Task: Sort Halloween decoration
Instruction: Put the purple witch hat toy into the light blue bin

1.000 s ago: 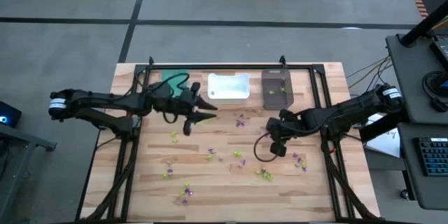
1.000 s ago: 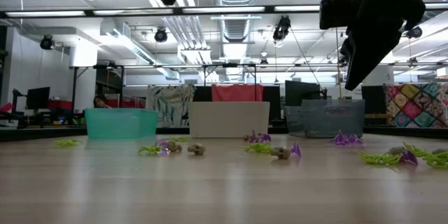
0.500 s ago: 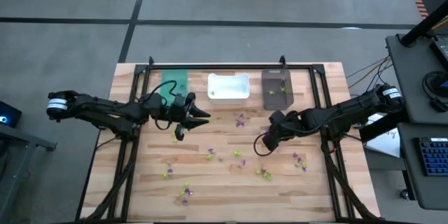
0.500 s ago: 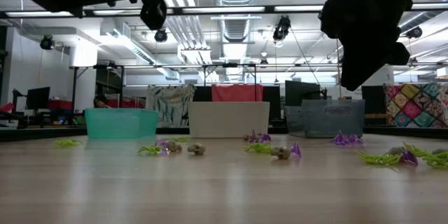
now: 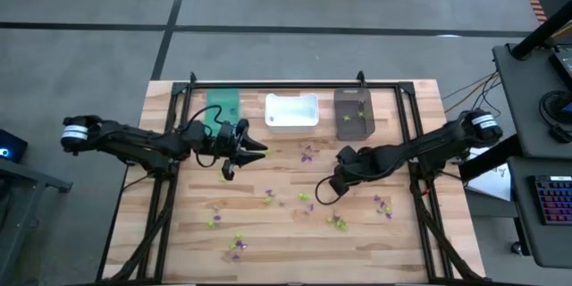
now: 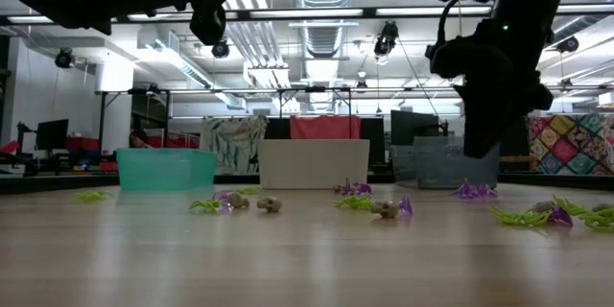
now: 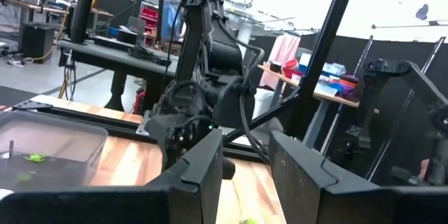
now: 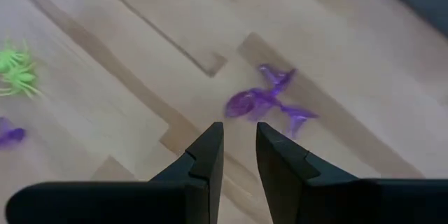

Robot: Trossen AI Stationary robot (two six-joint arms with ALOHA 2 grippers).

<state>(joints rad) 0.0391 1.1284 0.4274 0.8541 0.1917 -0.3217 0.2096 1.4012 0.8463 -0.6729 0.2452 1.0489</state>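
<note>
The Halloween decoration lies scattered over the wooden table (image 5: 179,241) as tiny trinkets: a purple one (image 5: 308,154), green ones (image 5: 304,198) (image 5: 223,175) and more toward the near edge (image 5: 237,246). My left gripper (image 5: 259,152) hangs level above the table, in front of the teal bin (image 5: 223,105), pointing toward the right; its fingers (image 7: 210,155) are open with nothing between them. My right gripper (image 5: 338,179) slants down over the table's middle, open and holding nothing (image 8: 238,129). A purple trinket (image 8: 269,103) lies flat on the wood just beyond its fingertips.
Along the far edge stand the teal bin, a white bin (image 5: 291,111) and a dark brown bin (image 5: 353,112) holding green trinkets. A black frame (image 5: 295,84) borders the table. More trinkets (image 5: 382,204) lie near the right arm and near the front (image 5: 338,223).
My left gripper has sunk, rolled at the wrist and come a little toward the near edge, then kept still. My right gripper has rolled, dropped closer to the table and shifted toward the table's left. No trinket has moved.
</note>
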